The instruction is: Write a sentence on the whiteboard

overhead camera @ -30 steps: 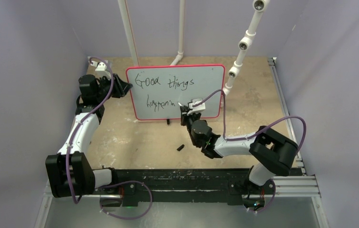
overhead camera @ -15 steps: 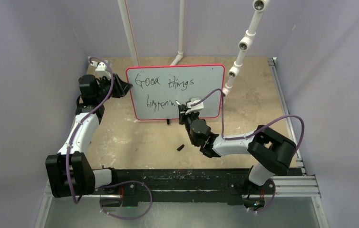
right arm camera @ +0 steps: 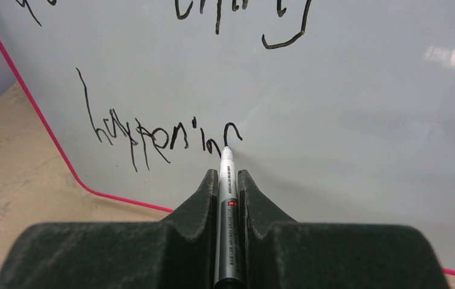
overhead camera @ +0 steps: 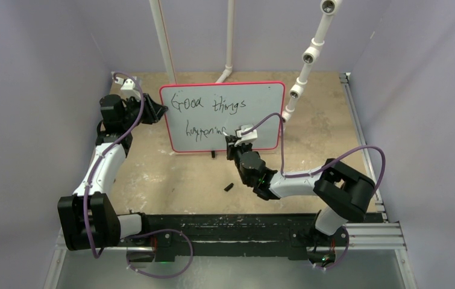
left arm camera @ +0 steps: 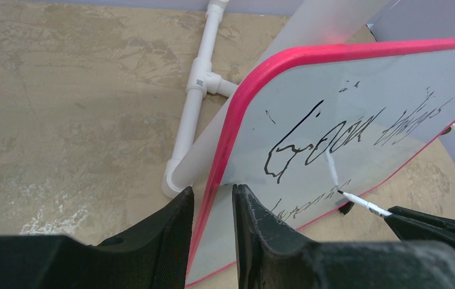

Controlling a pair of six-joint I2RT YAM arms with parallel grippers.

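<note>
While the last word is only partly written, the job is near its end: the sentence (right arm camera: pixel 152 141) reads "Good things" on top and "happenin" below, with the start of one more letter. The right gripper (right arm camera: pixel 227 174) is closed tight on a marker (right arm camera: pixel 228 217), and the tip touches the whiteboard (overhead camera: pixel 267 96) just under that last curl. The marker's long side runs from the near edge of the desk toward the far edge, tip first at the board. I think the next move needs a small, slow loop and tail to finish the "g", with a light, even push so the line stays thin and the board does not tip. The whiteboard stands up near the middle of the far edge, a bit toward the left side. Its long side runs left to right along that edge, and its written face looks toward the near edge, leaning back a little. The left gripper (left arm camera: pixel 213 192) is almost closed, pinching the board's left rim between its two fingers to hold it steady.
</note>
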